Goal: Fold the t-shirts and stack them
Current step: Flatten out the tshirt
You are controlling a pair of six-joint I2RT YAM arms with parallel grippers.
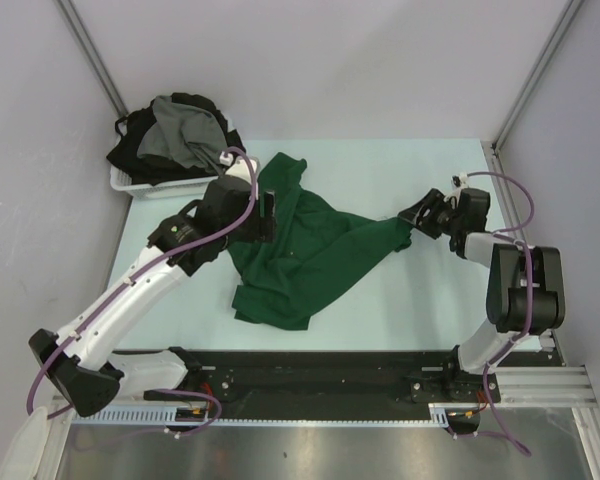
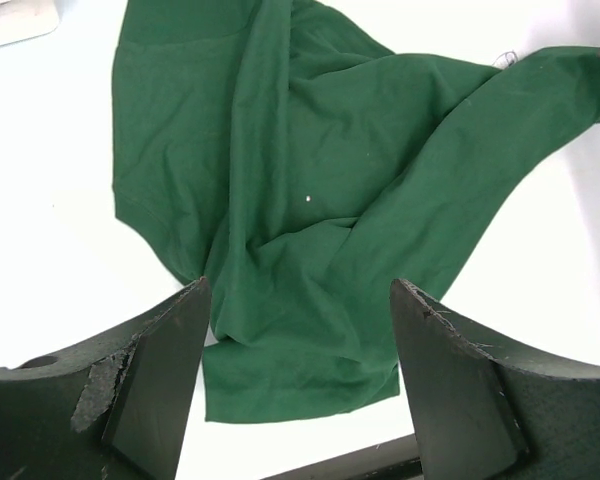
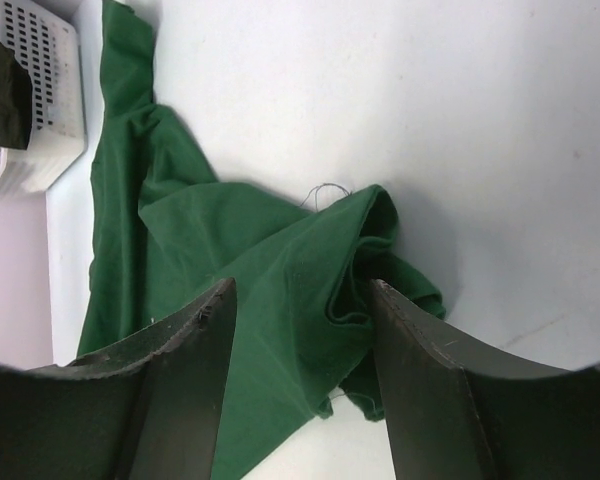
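Observation:
A dark green t-shirt (image 1: 310,255) lies crumpled on the pale table, one end stretched out to the right. My left gripper (image 1: 265,215) hovers over its left part, open, with nothing between the fingers; in the left wrist view the green t-shirt (image 2: 310,180) lies below the gripper (image 2: 298,285). My right gripper (image 1: 420,215) is at the shirt's right end. In the right wrist view its fingers stand apart on either side of a bunched fold of the t-shirt (image 3: 250,250), and the gripper (image 3: 302,285) is not pinched on it. A grey t-shirt (image 1: 175,135) and black t-shirts (image 1: 130,150) are piled in the basket.
The white plastic basket (image 1: 130,185) stands at the table's far left corner and also shows as the basket (image 3: 40,60) in the right wrist view. Grey walls close in the table on three sides. A black rail (image 1: 330,370) runs along the near edge.

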